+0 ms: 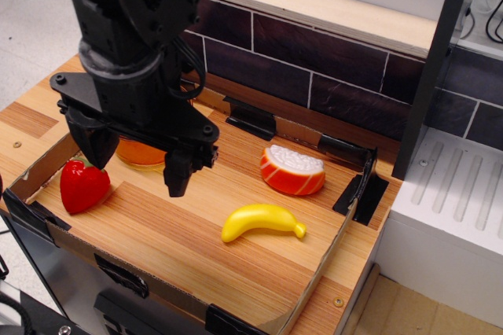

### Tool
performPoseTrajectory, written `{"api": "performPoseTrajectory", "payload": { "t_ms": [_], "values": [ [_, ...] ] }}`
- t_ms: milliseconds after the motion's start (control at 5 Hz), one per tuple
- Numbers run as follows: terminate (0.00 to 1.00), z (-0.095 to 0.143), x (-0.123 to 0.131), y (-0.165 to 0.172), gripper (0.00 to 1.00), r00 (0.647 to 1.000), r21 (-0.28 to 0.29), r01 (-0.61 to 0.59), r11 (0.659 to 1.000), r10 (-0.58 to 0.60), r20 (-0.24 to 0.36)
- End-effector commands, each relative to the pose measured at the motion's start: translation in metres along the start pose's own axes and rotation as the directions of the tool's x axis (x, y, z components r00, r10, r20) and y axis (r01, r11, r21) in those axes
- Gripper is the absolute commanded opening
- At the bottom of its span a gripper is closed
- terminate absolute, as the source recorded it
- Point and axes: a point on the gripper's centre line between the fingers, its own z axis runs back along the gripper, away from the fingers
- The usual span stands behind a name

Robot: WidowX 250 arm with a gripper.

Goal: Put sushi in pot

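Note:
The sushi (292, 170) is a small round roll with orange, white-striped sides and a bumpy white top. It lies on the wooden board right of centre. The amber-orange pot (141, 152) sits at the back left, mostly hidden behind my gripper. My gripper (134, 168) hangs over the left part of the board, in front of the pot, with its two dark fingers (178, 174) spread wide apart and nothing between them. The sushi is well to the gripper's right.
A red strawberry (82, 186) lies at the left, next to the left finger. A yellow banana (262, 221) lies in front of the sushi. Low cardboard walls (326, 260) edge the board. A dark tiled wall (314, 60) stands behind, and a white drainer (456, 185) at the right.

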Motion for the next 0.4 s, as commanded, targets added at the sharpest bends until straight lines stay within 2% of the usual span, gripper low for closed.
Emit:
{"api": "performPoseTrajectory", "payload": {
  "t_ms": [0,200],
  "values": [
    [0.00,0.000,0.000,0.000,1.00,1.000,0.000,0.000,1.000,0.000,0.000],
    [0.00,0.012,0.021,-0.013,1.00,0.978,-0.060,-0.205,0.977,0.208,0.035]
  ]
}}
